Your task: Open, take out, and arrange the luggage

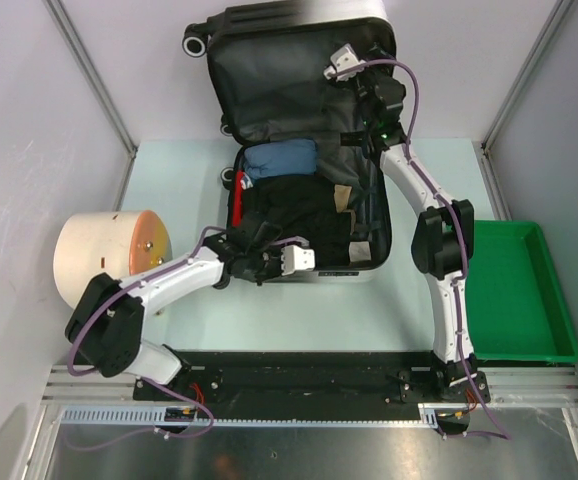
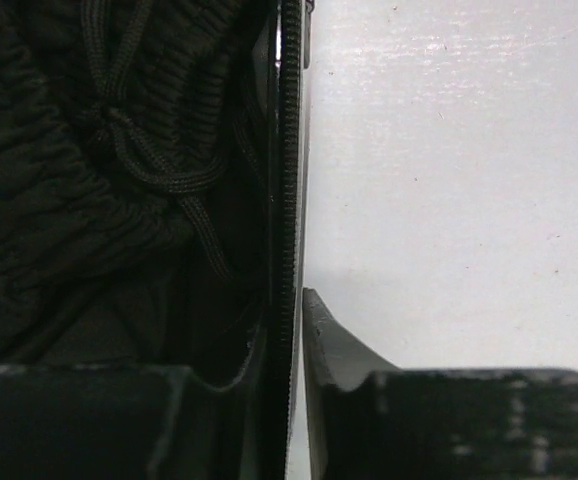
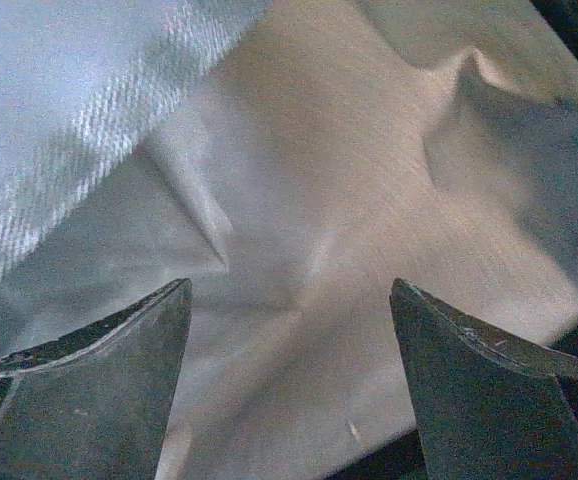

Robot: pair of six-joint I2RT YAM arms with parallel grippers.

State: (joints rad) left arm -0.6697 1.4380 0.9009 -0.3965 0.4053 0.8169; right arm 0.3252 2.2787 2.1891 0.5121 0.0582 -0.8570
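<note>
The open luggage (image 1: 279, 90) sits mid-table, wheeled end toward 9 o'clock, hinge line running 9-to-3, lid raised toward 12. The left gripper (image 1: 304, 260) pinches its 6 o'clock rim. The right gripper (image 1: 341, 60) stands spread over the lid lining.

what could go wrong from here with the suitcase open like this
1. The left gripper is clamped on the thin near rim of the luggage. A pull could drag the whole case, or the gripper could slip off the zip edge.
2. The drawstring of the black garment lies close to that gripper's inner finger and might snag.
3. The right gripper is open over the lid lining, so nothing grips the raised lid, which may drop.
</note>
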